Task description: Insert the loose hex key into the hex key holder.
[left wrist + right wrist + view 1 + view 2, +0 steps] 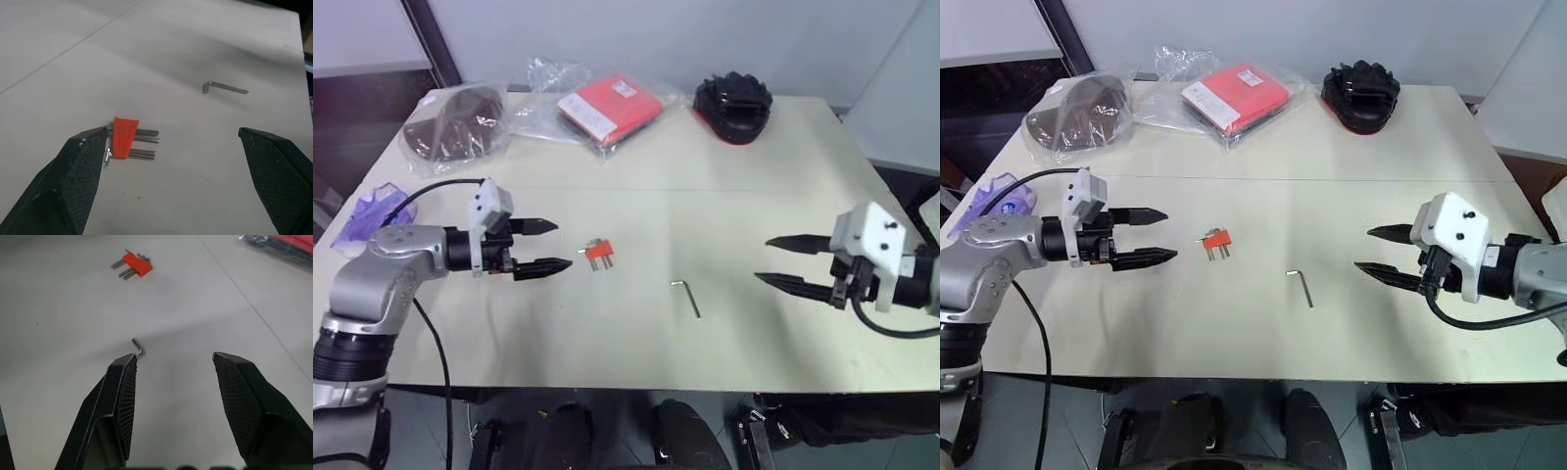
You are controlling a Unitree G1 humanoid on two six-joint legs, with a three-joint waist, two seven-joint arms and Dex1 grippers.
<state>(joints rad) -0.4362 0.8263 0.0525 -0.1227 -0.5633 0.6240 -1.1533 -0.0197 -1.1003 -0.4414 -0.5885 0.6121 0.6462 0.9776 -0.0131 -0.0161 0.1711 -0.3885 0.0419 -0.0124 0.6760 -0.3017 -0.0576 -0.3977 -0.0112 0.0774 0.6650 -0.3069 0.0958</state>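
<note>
Hex key holder [600, 253] lay flat on table [724, 186] w/ prongs toward the robot; used as ref. landmark. Loose hex key [685, 298] lay apart from holder, on the robot's right and nearer the robot, untouched. Left gripper [544, 247] hovered just left of holder, fingers spread wide, empty; likely positioned to pinch and steady the block. Right gripper [775, 259] hung well right of holder, beyond the key, fingers spread, empty; probably staged to pick the key. Insertion not yet begun.
</note>
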